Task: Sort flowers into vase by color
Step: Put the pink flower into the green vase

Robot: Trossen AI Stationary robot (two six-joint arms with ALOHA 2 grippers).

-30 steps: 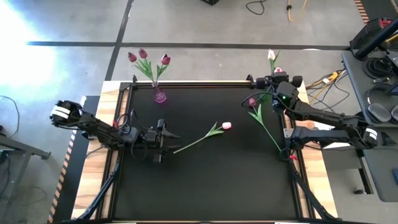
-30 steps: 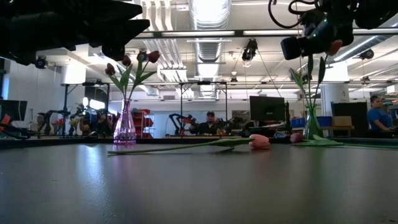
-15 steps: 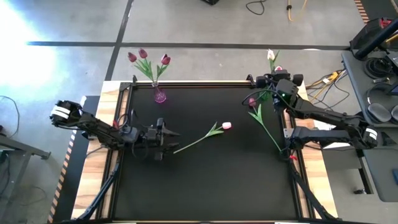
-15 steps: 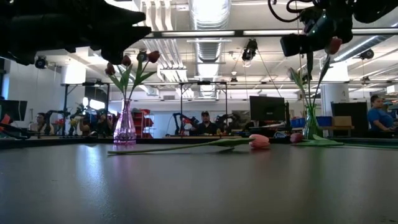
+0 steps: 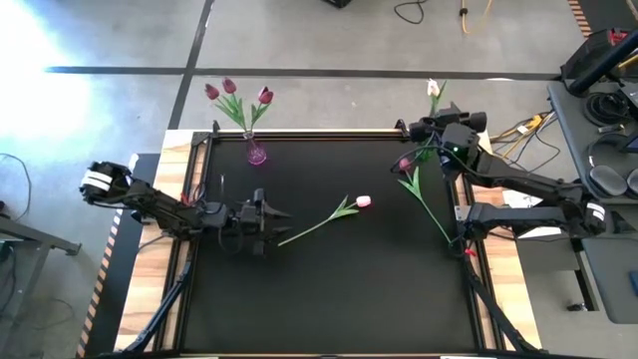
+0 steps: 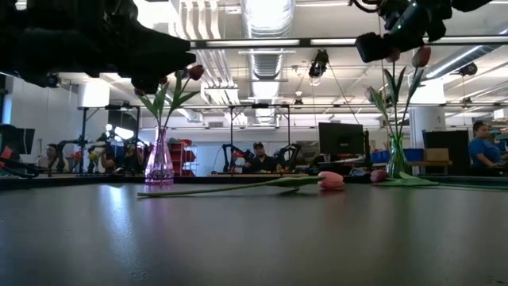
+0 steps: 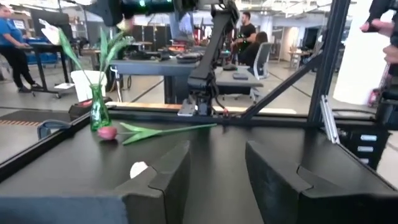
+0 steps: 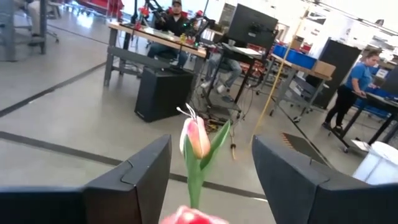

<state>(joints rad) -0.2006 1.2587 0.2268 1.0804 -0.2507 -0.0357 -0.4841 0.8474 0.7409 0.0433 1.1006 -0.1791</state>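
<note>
We look down on a black-topped desk (image 5: 329, 289) with wooden side edges. At its far left corner stands a small pink glass vase (image 5: 256, 153) holding three dark magenta tulips (image 5: 229, 87) on green stems. At the far right corner stands a green glass vase (image 7: 96, 114); it is hidden under the arm from above, but the left wrist view shows it upright with pale tulip stems in it.

The right end effector (image 5: 436, 128) hovers above that green vase at the desk's far right corner. In its own wrist view we see its two dark fingers (image 8: 130, 180) spread wide apart, with a pale pink and white tulip head (image 8: 197, 139) standing upright in the gap between them, touched by neither finger. So it is released and grasps nothing.

A pale pink tulip on a long green stem (image 5: 362, 201) lies flat near the middle of the desk, its stem running toward the left arm. A dark magenta tulip with broad green leaves (image 5: 404, 164) lies on the desk just beside the green vase, its stem stretching back along the right edge.

The left end effector (image 5: 271, 219) hovers well above the left half of the desk, close to the end of the pale pink tulip's stem. Its fingers (image 7: 168, 180) stand apart with nothing between them, so it too is released.
</note>
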